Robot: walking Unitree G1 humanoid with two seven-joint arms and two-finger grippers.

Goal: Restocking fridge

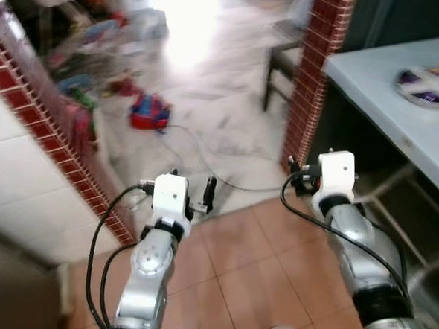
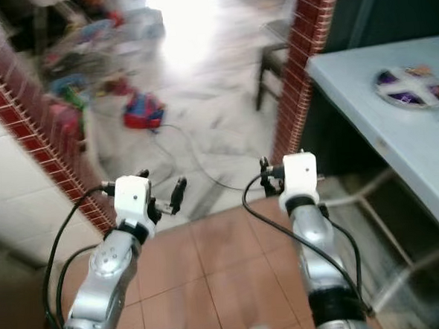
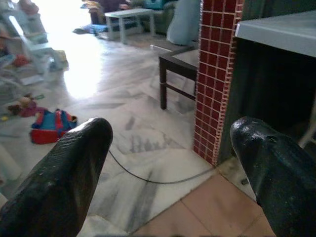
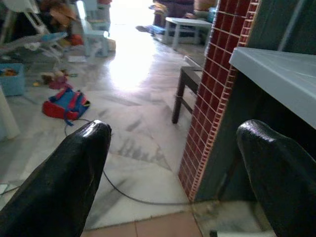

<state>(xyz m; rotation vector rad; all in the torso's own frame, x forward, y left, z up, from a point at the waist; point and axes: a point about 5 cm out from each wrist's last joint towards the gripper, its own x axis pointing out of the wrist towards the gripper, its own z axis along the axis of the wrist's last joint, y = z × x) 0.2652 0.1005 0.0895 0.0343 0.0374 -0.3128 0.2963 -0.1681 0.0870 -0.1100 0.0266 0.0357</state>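
My left gripper (image 3: 170,136) is held out at waist height over the terracotta tiles (image 1: 240,260), open, with nothing between its two black fingers (image 3: 74,163). My right gripper (image 4: 173,133) is raised beside it, also open and empty, close to the red brick pillar (image 1: 314,62). On my right a pale blue counter (image 1: 379,87) carries a round, colourful packet or plate (image 1: 426,86). Both arms point toward a doorway onto a bright marble floor (image 1: 199,69).
A white tiled wall with a red brick edge (image 1: 45,123) closes the left side. A thin cable (image 1: 204,162) runs across the marble. A red and blue bag (image 1: 149,113), scattered toys and a dark stool (image 1: 280,64) lie beyond. White frame legs (image 1: 400,191) stand under the counter.
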